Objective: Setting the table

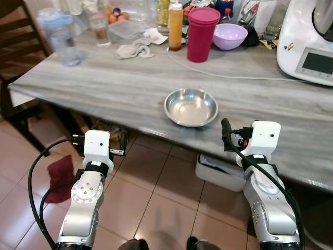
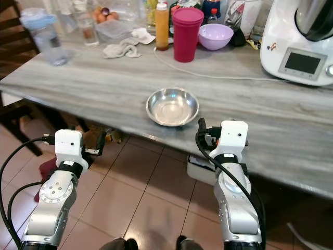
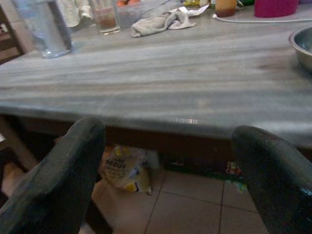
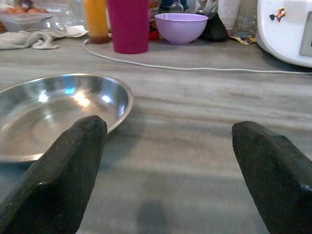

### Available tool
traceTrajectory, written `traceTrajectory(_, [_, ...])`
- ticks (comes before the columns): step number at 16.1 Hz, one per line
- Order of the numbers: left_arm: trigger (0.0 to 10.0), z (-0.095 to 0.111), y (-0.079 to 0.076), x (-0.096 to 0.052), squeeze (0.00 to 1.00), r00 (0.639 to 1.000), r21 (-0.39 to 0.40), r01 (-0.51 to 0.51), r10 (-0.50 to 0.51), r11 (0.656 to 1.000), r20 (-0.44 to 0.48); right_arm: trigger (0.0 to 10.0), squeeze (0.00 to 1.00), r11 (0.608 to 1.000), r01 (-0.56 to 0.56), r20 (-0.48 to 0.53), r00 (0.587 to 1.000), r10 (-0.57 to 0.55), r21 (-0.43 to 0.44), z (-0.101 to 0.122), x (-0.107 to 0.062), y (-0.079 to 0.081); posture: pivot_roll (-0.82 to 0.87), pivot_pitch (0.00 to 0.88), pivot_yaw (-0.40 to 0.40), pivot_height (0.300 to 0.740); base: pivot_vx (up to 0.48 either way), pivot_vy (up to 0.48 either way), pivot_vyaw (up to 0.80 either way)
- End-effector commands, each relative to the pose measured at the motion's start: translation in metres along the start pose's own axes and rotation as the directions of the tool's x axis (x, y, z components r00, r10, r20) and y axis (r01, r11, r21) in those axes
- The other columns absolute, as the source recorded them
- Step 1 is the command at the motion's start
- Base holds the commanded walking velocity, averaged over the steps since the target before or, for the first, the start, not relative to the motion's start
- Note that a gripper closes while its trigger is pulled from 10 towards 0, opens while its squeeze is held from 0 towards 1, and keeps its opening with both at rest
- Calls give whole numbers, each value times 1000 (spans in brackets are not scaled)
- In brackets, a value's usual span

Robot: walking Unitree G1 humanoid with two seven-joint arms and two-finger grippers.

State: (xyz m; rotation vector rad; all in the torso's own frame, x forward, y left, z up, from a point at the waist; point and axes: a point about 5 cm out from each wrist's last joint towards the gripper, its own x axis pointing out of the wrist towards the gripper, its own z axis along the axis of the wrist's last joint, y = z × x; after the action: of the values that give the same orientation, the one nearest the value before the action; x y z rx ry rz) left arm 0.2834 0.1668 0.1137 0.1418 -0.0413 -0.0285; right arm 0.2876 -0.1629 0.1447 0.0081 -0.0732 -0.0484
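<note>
Two silver metal forearms, left arm [image 1: 83, 208] at lower left of the frame and right arm [image 1: 270, 203] at lower right, end in boxy white wrist housings with black collars. Looped black cables [image 1: 39, 177] run beside each. Round screw-studded joint plates mark the silver casings; the fingers [image 3: 58, 185] are matte black.

A grey, streaked surface [image 1: 125, 88] is stretching ahead of both claws, its near edge running just above the left one and below the right one. Terracotta floor tiles [image 1: 156, 203] are lying below. A dark wooden chair [image 1: 13, 57] is standing off beyond the left claw, and a red cloth [image 1: 61, 176] is lying on the floor beside that arm. Soft light is glinting off the surface.
</note>
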Motion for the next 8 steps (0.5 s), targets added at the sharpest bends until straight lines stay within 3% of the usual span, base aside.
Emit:
traceTrajectory(1, [10000,0,-3,0,0,1000,6,16,-16,1000,-5,10000,0,1000,22,-4,1000,-22,5,0,1,-4,-185,104,40,740,-285,0,0])
traceTrajectory(8, [10000,1,-2,1,0,1000,13,29,-29,999,1,10000,0,999,42,-8,999,-41,20,0,3,-6,-185,102,44,740,-291,0,0])
